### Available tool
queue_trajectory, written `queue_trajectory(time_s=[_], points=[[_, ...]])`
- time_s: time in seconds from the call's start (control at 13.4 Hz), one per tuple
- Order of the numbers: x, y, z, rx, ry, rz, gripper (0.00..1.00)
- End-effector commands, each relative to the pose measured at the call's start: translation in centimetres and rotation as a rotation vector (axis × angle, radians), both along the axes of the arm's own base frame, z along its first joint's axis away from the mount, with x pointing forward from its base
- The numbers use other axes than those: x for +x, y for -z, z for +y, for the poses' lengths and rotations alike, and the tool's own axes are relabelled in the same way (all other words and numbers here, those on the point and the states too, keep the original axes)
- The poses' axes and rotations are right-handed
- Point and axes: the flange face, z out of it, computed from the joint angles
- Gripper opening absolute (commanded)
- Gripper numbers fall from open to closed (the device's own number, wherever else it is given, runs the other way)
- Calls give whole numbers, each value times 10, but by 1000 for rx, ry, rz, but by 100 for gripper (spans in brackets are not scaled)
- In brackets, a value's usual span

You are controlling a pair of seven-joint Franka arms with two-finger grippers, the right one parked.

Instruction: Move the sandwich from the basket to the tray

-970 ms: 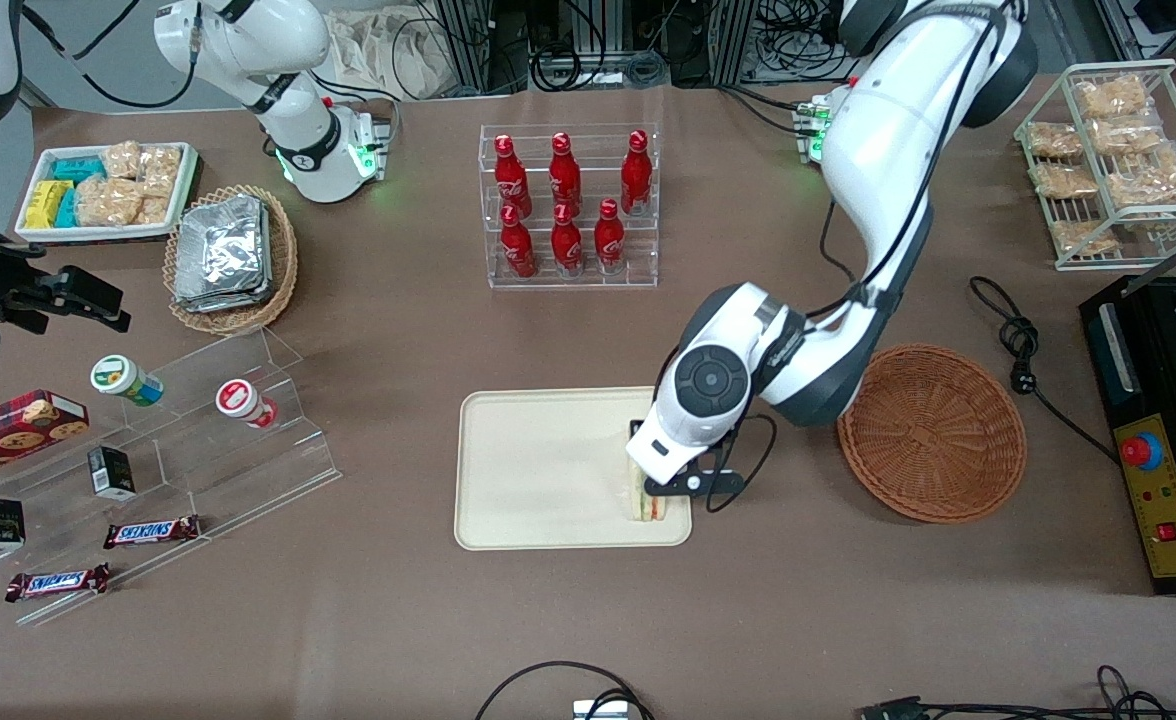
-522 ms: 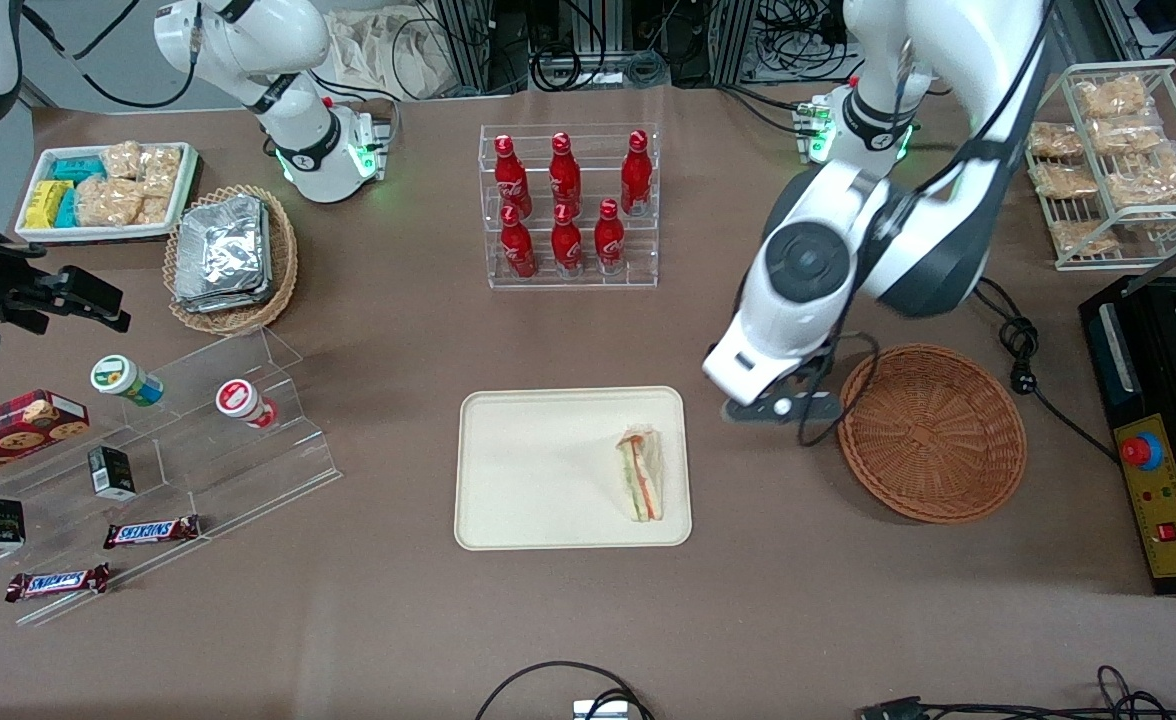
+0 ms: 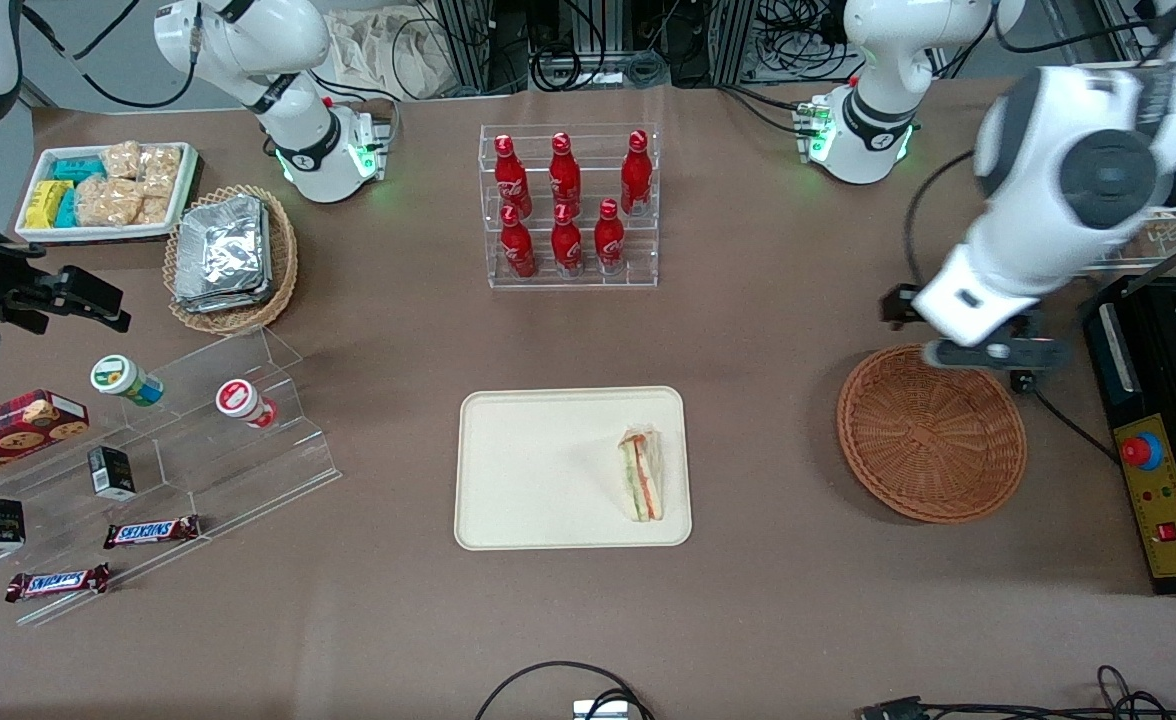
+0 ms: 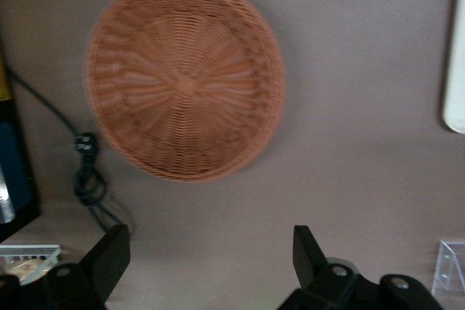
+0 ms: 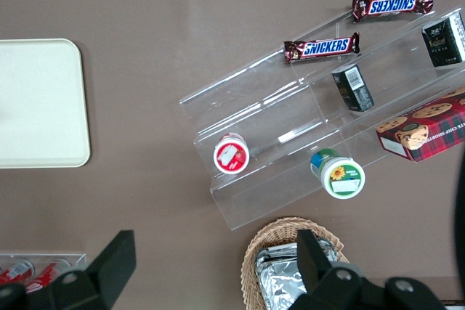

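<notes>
Sandwich [image 3: 642, 476] lies flat on the tray [image 3: 538, 470], near the tray's rim at the end nearest the basket [image 3: 931, 433], filling layers of orange, red and green showing along its length. Nothing touches it. The gripper [image 3: 988, 345] is well apart from the sandwich, raised above the worktop [image 3: 768, 300] over the edge of the basket that lies farther from the front camera, toward the working arm's end of the worktop. Part of the basket and a strip of bare worktop sit between gripper and tray. In the left wrist view the gripper [image 4: 207, 252] shows two dark fingers [image 4: 109, 259] spread wide apart with nothing between them, looking down onto the basket [image 4: 185, 78], whose woven bottom holds nothing. A cream corner of the tray [image 4: 456, 70] just shows at the edge of that view, and a black cable with a plug [image 4: 86, 172] lies beside the basket. Elsewhere on the worktop: a clear rack of red bottles [image 3: 568, 205] farther from the front camera than the tray; an oval wicker basket of foil packets [image 3: 228, 258] and a white tray of snack packets [image 3: 108, 190] toward the parked arm's end; a clear stepped stand [image 3: 198, 440] with two small cups, small boxes and two Snickers bars [image 3: 151, 531] nearer the camera there. The right wrist view shows the same stand [image 5: 305, 128] and a corner of the tray [image 5: 43, 103].
</notes>
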Motion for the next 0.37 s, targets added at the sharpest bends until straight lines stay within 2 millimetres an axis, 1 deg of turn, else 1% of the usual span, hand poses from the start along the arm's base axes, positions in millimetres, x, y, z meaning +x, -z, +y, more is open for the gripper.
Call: queue_trajectory(time_s=[0.0,0.22,0.3], points=[[17,-18,61,-30,-79,-20,100],[51,-28,76,-48,-93,-51,100],[58,-30,78,-54,-91,-48,100]])
